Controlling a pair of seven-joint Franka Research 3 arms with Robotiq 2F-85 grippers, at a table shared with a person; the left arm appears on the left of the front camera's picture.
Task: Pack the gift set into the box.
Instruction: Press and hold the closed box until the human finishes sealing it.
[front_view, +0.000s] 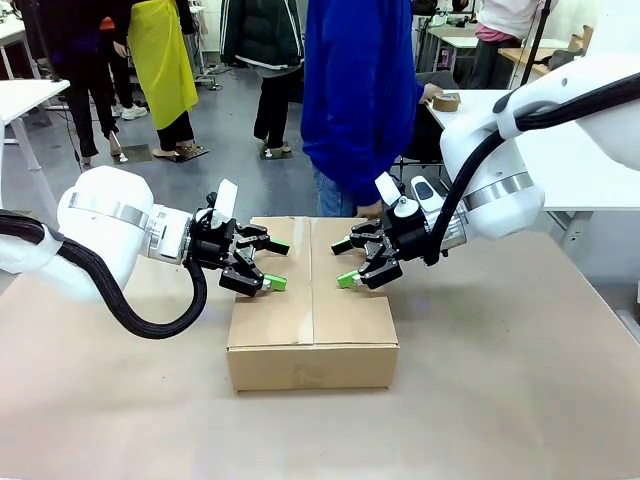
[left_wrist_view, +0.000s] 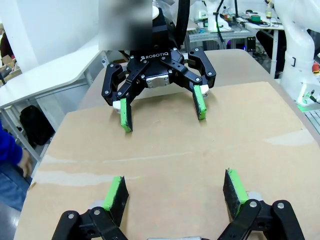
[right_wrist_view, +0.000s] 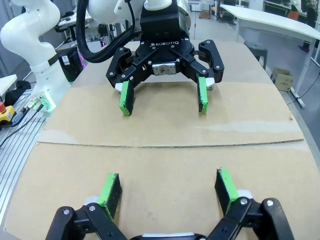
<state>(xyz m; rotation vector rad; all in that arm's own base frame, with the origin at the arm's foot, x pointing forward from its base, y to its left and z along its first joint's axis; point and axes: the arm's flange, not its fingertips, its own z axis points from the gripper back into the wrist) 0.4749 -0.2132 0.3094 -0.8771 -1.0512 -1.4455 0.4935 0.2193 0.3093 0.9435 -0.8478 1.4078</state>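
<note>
The box (front_view: 312, 320) is a shallow brown cardboard carton in the middle of the table, its top flaps folded shut with a seam down the centre. My left gripper (front_view: 277, 265) hovers open just over the box's left flap. My right gripper (front_view: 343, 262) hovers open over the right flap, facing the left one. In the left wrist view my left gripper (left_wrist_view: 175, 190) stands open above the box (left_wrist_view: 165, 150), opposite my right gripper (left_wrist_view: 162, 107). In the right wrist view my right gripper (right_wrist_view: 169, 189) is open over the flaps (right_wrist_view: 165, 155), opposite my left gripper (right_wrist_view: 162, 100). The gift set is hidden.
A person in a blue top (front_view: 360, 100) stands at the far edge, right behind the box. A roll of tape (front_view: 447, 101) lies on a white table at the back right. Bare tan tabletop (front_view: 500, 380) surrounds the box.
</note>
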